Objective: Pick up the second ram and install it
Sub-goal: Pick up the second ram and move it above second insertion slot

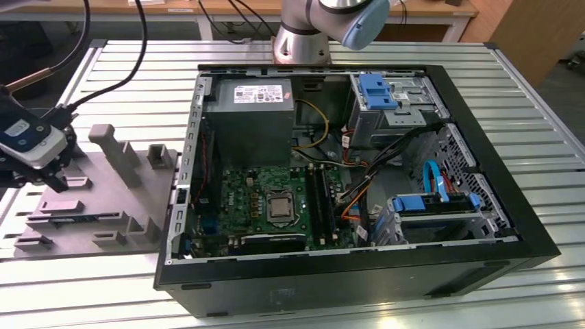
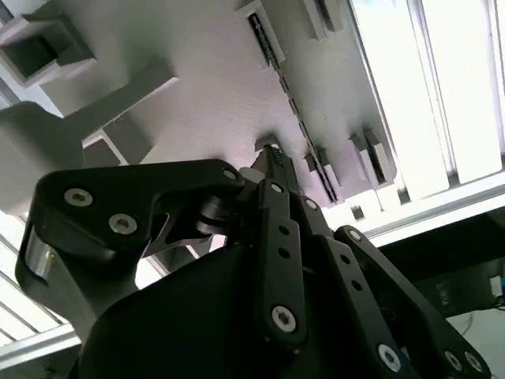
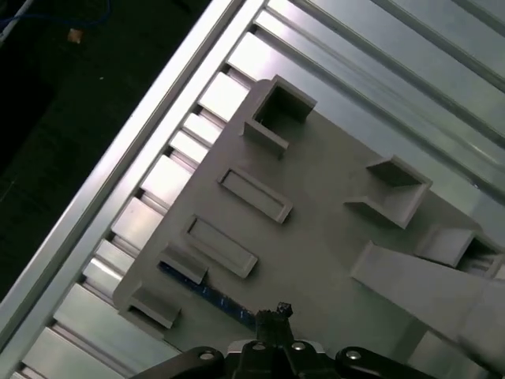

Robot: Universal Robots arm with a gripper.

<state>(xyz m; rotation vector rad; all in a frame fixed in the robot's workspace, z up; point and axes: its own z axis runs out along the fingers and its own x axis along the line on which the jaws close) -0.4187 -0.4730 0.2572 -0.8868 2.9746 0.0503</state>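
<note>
In the exterior view my claw (image 1: 38,179) hangs over the grey tray (image 1: 142,233), the second ram (image 1: 81,218) slotted in it nearby; the open computer case (image 1: 366,288) holds its motherboard (image 1: 265,205). In both wrist views my tips sit pinched together, empty, just beside the second ram (image 2: 293,106) (image 3: 201,286).

Bright, even light; table slats (image 2: 461,95) glare white in second wrist view; gripper (image 2: 272,158) shadowed.

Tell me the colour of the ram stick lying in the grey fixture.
Dark blue; the ram stick shows best in the first wrist view.
</note>
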